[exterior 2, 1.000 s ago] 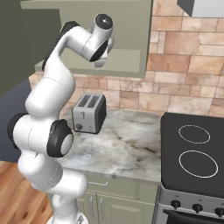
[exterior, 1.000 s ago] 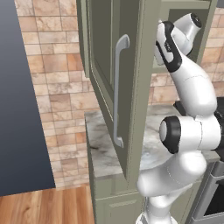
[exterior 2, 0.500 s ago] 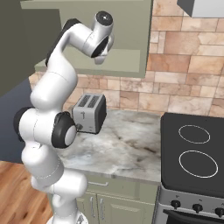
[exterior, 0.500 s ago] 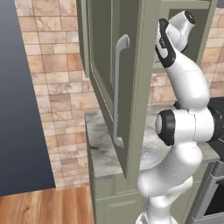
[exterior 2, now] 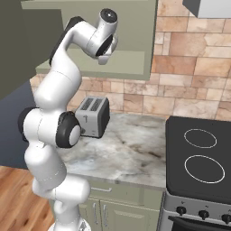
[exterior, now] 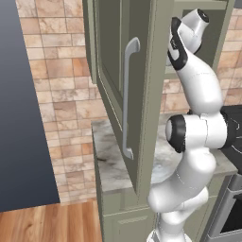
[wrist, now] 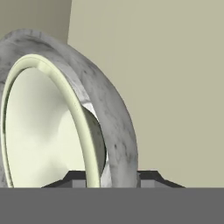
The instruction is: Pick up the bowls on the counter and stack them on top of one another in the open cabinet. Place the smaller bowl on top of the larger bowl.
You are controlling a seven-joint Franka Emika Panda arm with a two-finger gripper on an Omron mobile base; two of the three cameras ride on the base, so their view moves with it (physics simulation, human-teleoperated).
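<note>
Silver toaster (exterior 2: 93, 117) beside black stovetop (exterior 2: 200, 158), under brick backsplash (exterior 2: 189, 90).

A brick-tile wall (exterior 2: 189, 85) in tan and brown ran behind the veined marble surface (exterior 2: 131, 153). A silver toaster (exterior 2: 93, 117) stood near the surface's back edge. A black stovetop (exterior 2: 200, 158) adjoined its right edge. Grey-green base cabinets (exterior 2: 117, 212) sat below, over a wooden plank floor (exterior: 52, 222). A dark blue wall panel (exterior: 19, 108) stood to the left.
</note>
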